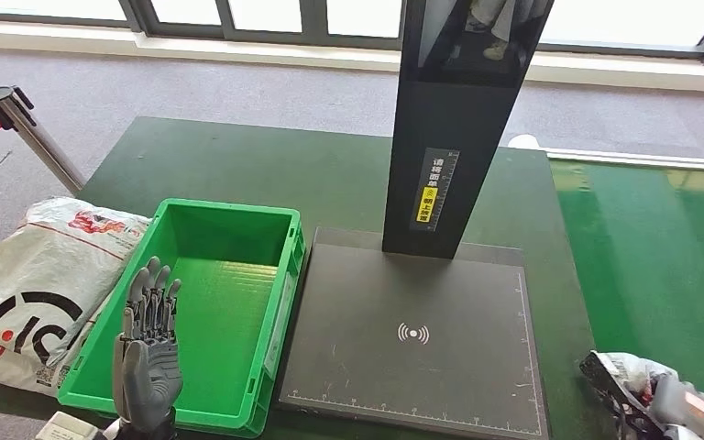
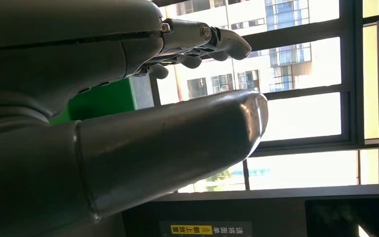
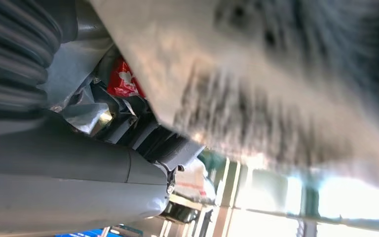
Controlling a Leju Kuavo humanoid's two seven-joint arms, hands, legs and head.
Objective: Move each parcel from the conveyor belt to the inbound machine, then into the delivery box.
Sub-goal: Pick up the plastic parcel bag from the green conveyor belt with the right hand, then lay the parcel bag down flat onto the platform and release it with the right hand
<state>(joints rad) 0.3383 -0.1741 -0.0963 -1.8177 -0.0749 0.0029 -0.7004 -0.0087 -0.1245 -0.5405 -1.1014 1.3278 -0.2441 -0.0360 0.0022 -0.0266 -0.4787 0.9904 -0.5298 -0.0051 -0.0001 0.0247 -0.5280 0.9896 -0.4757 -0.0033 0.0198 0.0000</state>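
A crumpled white parcel [image 1: 628, 378] with a red patch sits at the bottom right, between the scanning plate and the green conveyor belt [image 1: 660, 266]. My right hand [image 1: 687, 405] grips it and looks blurred. In the right wrist view the parcel [image 3: 276, 98] lies close against my right hand [image 3: 79, 173]. The inbound machine has a dark scanning plate [image 1: 412, 367] and a black column [image 1: 454, 128]. The green delivery box [image 1: 229, 293] stands to its left, with nothing in it. My left hand [image 1: 149, 353] is held upright over the box's near left corner with fingers spread, and the left wrist view shows its thumb [image 2: 177, 143].
A large white printed sack [image 1: 37, 284] lies left of the box. A stanchion [image 1: 27, 128] with a red belt stands at the far left. The dark green table [image 1: 238, 165] runs back towards the windows.
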